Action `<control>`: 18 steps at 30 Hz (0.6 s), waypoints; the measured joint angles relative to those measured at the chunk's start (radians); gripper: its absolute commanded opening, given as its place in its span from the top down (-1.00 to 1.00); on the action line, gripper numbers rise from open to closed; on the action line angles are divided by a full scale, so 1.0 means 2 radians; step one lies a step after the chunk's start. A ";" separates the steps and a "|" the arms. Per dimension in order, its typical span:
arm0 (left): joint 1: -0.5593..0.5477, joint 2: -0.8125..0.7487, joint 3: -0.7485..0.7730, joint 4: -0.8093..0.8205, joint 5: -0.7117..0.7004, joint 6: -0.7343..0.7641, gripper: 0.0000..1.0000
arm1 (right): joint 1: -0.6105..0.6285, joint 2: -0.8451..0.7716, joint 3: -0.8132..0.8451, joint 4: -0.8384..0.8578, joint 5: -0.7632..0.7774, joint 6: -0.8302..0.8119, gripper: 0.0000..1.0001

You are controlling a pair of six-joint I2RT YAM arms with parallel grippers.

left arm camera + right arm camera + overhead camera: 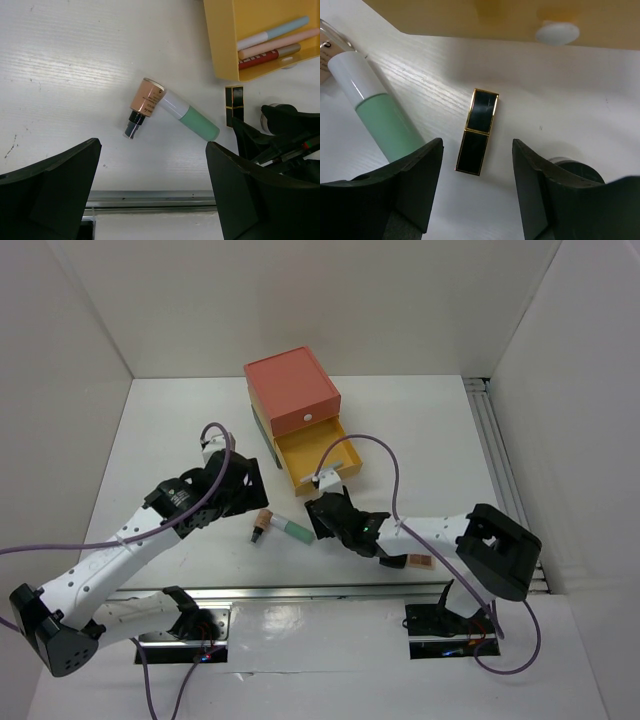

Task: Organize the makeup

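Note:
A black lipstick (pixel 479 131) with gold trim lies flat on the white table, just in front of the pulled-out yellow drawer (pixel 300 455). My right gripper (pixel 476 145) hangs over the lipstick's near end. Its jaws stand open on either side and do not touch it. A mint-green tube (pixel 380 117) with a white cap lies to its left, end to end with a peach bottle (pixel 146 100). My left gripper (pixel 152 145) is wide open and holds nothing, high up near the tube (pixel 192 117) and the bottle. Pink and blue pencils (pixel 272 42) lie in the drawer.
The orange-topped drawer box (pixel 292 392) stands at the table's middle back. The drawer's white knob (pixel 557 32) faces my right gripper. A round dark thing (pixel 575 170) sits by my right finger. A small peach item (pixel 420 561) lies by the right arm. A metal rail (pixel 150 205) runs along the near edge.

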 measured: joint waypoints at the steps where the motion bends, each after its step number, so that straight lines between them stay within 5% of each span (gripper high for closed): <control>1: 0.000 0.000 0.000 0.000 0.000 0.000 -1.00 | 0.000 0.007 0.000 0.006 0.000 0.000 -0.29; 3: 0.000 0.000 0.000 0.000 0.000 0.000 -1.00 | 0.000 0.021 0.000 0.016 0.000 0.001 -0.29; 11: 0.000 -0.003 -0.003 0.000 0.000 0.000 -1.00 | 0.000 0.051 -0.006 0.040 0.010 0.026 0.36; 18: 0.000 -0.015 -0.004 -0.002 -0.001 0.000 -1.00 | 0.000 0.047 -0.013 0.049 0.014 0.046 0.69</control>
